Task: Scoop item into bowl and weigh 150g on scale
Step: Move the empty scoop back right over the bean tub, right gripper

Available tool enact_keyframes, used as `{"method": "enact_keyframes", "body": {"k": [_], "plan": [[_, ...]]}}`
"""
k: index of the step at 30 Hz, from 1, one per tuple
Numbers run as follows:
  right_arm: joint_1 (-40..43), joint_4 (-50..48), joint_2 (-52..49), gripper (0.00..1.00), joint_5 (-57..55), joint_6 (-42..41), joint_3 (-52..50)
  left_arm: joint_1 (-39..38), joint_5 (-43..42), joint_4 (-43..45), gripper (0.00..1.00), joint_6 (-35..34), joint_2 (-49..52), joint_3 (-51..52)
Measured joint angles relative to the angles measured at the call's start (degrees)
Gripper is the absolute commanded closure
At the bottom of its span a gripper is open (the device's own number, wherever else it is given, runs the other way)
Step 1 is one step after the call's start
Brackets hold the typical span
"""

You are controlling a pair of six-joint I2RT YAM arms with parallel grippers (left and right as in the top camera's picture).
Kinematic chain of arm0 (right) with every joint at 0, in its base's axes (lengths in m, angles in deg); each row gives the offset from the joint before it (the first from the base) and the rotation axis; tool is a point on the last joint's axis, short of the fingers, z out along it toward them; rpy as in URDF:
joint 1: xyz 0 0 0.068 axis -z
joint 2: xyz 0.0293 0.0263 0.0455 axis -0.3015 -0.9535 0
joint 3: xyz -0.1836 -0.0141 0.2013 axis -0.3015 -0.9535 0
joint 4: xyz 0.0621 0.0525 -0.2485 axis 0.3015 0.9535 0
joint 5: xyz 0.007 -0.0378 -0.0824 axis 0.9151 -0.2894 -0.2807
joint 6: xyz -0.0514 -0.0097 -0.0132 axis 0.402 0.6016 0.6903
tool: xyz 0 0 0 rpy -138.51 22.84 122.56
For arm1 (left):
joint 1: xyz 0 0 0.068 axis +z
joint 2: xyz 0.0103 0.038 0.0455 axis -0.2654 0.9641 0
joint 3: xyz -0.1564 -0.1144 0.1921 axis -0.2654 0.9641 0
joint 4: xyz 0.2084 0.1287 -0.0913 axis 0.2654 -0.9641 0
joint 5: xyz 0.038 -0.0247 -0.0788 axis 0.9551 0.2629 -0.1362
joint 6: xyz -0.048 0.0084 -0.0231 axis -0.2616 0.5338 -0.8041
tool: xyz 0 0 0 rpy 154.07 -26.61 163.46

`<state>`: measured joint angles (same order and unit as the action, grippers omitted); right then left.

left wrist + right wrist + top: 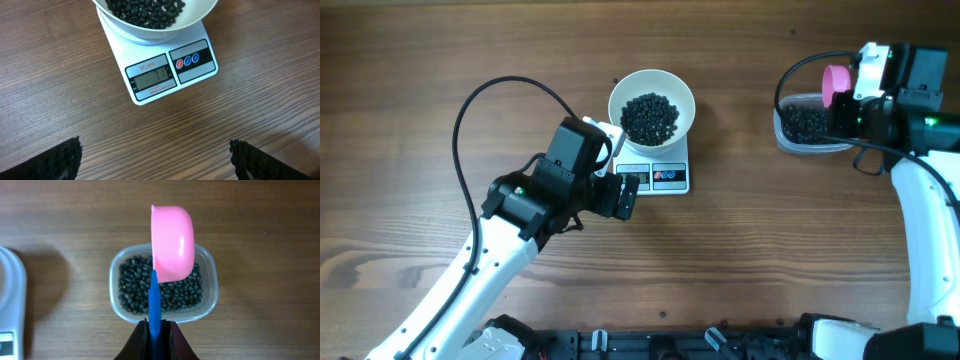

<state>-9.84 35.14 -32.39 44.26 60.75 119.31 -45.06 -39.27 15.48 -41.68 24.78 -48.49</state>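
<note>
Right end effector (156, 327) pinches a pink scoop (172, 242) (blue handle) above the tub (214, 287); left end effector (155, 150) spread.

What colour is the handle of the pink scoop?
Blue. The handle shows best in the right wrist view.

Bare tabletop (740, 210) lies right of the scale (665, 177), up to the clear tub (790, 140) and pink scoop (837, 82); the left gripper (157, 152) crowds its left.
</note>
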Motion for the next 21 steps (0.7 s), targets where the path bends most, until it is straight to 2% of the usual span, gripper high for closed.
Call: {"method": "enact_keyframes", "body": {"k": [6, 14, 21], "plan": [[0.00, 0.02, -0.48, 0.96, -0.76, 2.10, 0.00, 0.00, 0.00, 0.02, 0.00, 0.00, 0.00, 0.00], [0.00, 2.89, -0.66, 0.96, -0.26, 12.09, 0.00, 0.00, 0.00, 0.02, 0.00, 0.00, 0.00, 0.00], [0.00, 3.67, -2.60, 0.96, -0.04, 14.16, 0.00, 0.00, 0.00, 0.00, 0.00, 0.02, 0.00, 0.00]]}}
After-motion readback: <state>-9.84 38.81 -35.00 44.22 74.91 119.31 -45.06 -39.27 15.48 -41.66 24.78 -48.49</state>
